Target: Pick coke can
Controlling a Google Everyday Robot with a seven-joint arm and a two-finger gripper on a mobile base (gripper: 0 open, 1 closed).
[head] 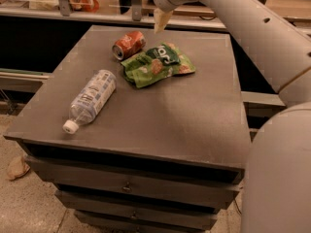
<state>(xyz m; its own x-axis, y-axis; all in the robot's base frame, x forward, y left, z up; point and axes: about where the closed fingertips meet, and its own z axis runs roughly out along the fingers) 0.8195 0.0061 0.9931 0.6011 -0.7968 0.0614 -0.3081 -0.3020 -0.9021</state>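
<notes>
Hand (pixel 163 19) hangs off the white arm (pixel 252 28) above the desk's (pixel 194 120) far edge, touching nothing; can't tell if it's spread or pressed together. Coke can (pixel 129 44) lies on its side on the desk at approx. 8 o'clock from the hand, apart from it, long axis running 8-to-2 w/ the silver top facing 8 o'clock, just beside the crumpled green snack bag (pixel 158 64) at its 4 o'clock. Clear plastic bottle (pixel 91 100) lies well apart at the can's 7 o'clock, white cap (pixel 70 126) toward 7, contents can't tell; desk drawers (pixel 129 186) closed.
</notes>
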